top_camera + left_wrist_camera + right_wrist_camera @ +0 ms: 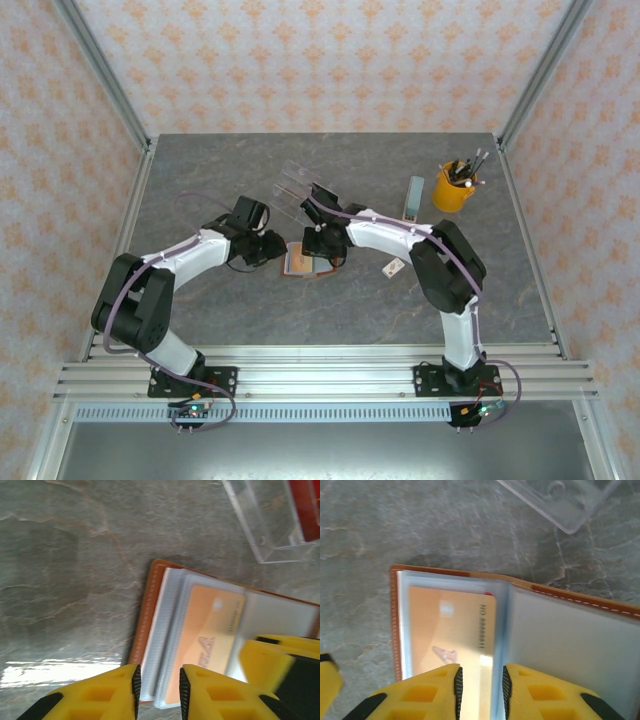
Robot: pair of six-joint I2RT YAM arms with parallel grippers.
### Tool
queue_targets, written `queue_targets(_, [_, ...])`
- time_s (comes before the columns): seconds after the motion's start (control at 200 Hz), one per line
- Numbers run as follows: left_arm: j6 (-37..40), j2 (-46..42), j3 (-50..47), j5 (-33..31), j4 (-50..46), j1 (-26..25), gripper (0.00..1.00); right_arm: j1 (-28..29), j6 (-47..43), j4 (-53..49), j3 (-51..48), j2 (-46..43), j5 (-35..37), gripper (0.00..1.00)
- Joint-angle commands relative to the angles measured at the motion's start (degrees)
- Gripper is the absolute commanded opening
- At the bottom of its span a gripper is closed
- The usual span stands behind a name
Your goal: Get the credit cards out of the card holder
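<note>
- Fingers, left [100, 697]: narrowly parted astride card holder [145, 625] sleeve edge; grasp I cannot tell.
- Fingers, right [420, 695]: narrowly parted astride tan card [445, 625]; likewise uncertain.
- Arms, left [185, 255] and right [385, 235]: elbows bent, wrists meeting mid-worktop [200, 190].

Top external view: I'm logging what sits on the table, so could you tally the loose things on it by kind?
Card holder: 1
Tan credit card: 1
Clear acrylic tray: 1
Yellow pen cup: 1
White tag: 1
Grey-green block: 1
Total: 6
</note>
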Motion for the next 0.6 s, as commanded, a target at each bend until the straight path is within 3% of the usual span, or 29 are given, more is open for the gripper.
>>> queue_targets(0.0, [0.0, 0.2, -0.2, 4.8, 4.1, 0.0, 0.3, -0.9, 2.5, 4.1, -1.5, -0.7, -1.9, 0.29])
queue_targets(0.17, [0.4, 5.2, 4.6, 7.9, 4.4, 0.0, 0.22, -1.8, 3.8, 6.8, -4.1, -1.0, -2.9, 0.21])
queue_targets(0.596, [0.6, 11.5, 6.1, 9.7, 3.6, 0.0, 0.16, -3.6, 6.1, 15.9, -9.6, -1.1, -7.8, 0.18])
